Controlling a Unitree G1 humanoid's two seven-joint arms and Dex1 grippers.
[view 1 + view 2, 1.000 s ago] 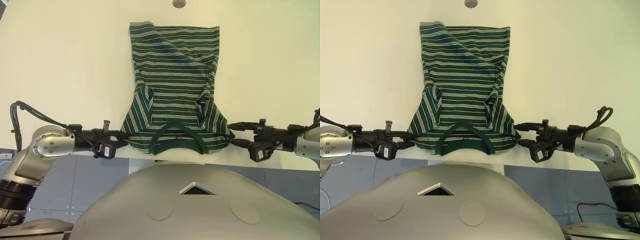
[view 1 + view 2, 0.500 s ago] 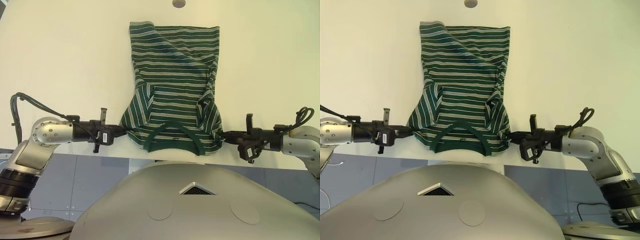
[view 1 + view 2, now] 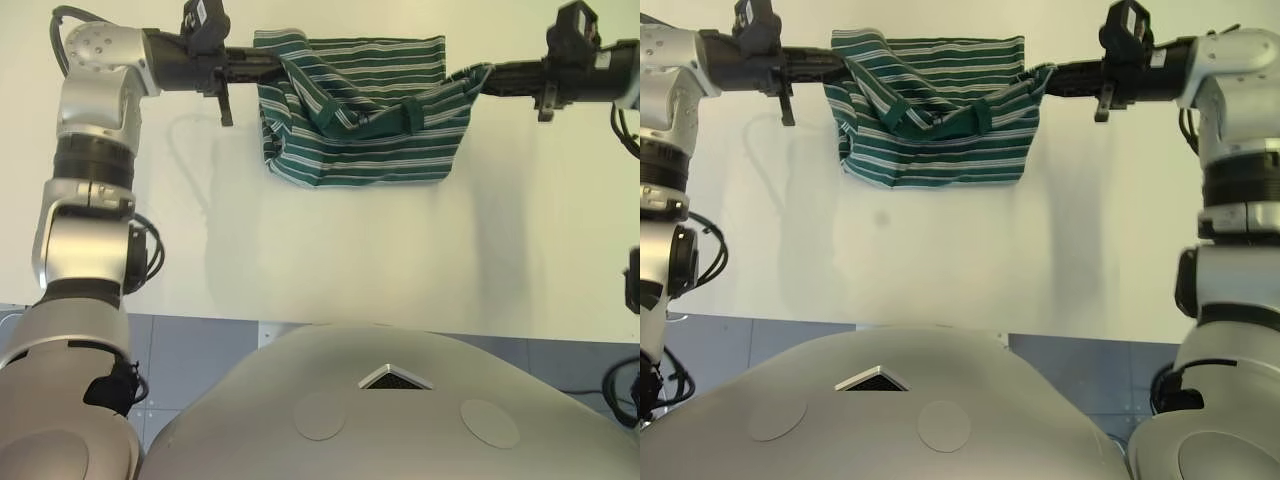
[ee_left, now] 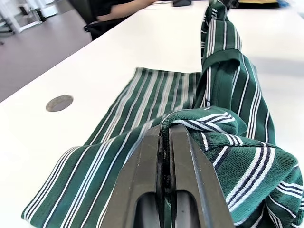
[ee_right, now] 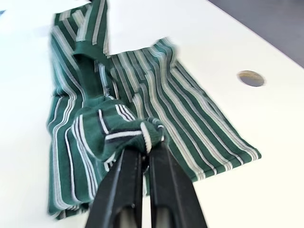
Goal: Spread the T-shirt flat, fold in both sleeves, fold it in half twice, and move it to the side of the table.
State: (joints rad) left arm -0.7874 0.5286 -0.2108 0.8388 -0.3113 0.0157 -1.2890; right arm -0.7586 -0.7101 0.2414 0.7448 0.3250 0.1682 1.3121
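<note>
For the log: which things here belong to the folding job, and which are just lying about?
In the job:
T-shirt, green striped
left claw, shut on its cloth
right claw, shut on its cloth
table, under the shirt

Just lying about:
round disc set in the tabletop, beside the shirt

- Left eye and right eye views: stereo pair set high, facing forward and down onto the bench [image 3: 350, 260] from a middle distance. Both cover the same bench top and the T-shirt [image 3: 365, 150] toward its far side, one view offset sideways from the other.
- Left wrist view: set behind the left gripper [image 4: 165, 133], sighting along its fingers, very near the cloth.
- Right wrist view: likewise behind the right gripper [image 5: 145, 151].
- Both wrist views share the T-shirt and a round disc [image 4: 59, 102] in the bench.
</note>
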